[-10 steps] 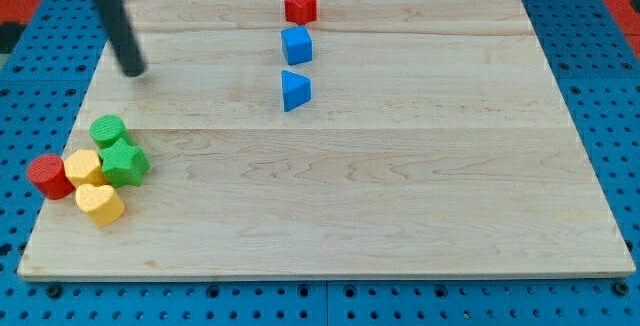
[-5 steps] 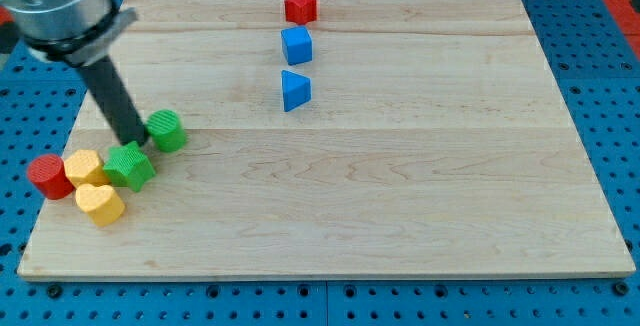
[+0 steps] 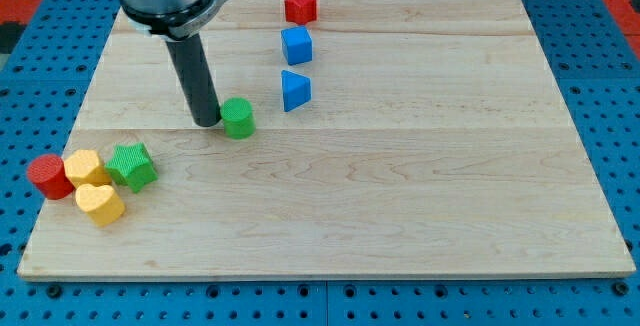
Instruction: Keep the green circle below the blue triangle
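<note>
The green circle (image 3: 238, 118) lies on the wooden board (image 3: 400, 186), left of centre. The blue triangle (image 3: 295, 90) is up and to the right of it. My tip (image 3: 207, 121) touches the green circle's left side. The rod rises from there toward the view's top left.
A blue cube (image 3: 297, 44) and a red star (image 3: 300, 6) stand above the blue triangle. At the board's left edge sit a green star (image 3: 132, 165), a red circle (image 3: 46, 176), a yellow hexagon (image 3: 85, 168) and a yellow heart (image 3: 99, 204).
My tip moved down from the top left, then swept right. It pushed the green circle out of the left cluster toward the blue triangle. The green star shifted slightly.
</note>
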### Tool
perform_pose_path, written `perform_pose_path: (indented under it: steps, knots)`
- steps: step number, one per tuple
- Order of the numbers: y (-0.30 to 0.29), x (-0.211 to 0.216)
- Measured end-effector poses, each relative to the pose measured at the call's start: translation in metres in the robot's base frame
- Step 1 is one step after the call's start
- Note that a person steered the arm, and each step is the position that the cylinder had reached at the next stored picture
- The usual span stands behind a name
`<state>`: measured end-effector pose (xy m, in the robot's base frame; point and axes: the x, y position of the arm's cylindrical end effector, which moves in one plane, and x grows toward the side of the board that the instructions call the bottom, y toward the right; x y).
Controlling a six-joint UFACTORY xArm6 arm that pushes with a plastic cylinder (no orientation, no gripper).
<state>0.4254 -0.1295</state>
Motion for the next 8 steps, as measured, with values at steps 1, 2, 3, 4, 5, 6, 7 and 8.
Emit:
perform_pose_path:
  steps: [1,2,3,4,5,6,7,8]
  knots:
    - [-0.01,-0.015]
    - [-0.001,-0.029]
    - [0.028,-0.019]
    - [0.05,0.009]
    - [0.067,0.027]
    - [0.024,0.01]
    - [-0.005,0.03]
    - [0.016,0.065]
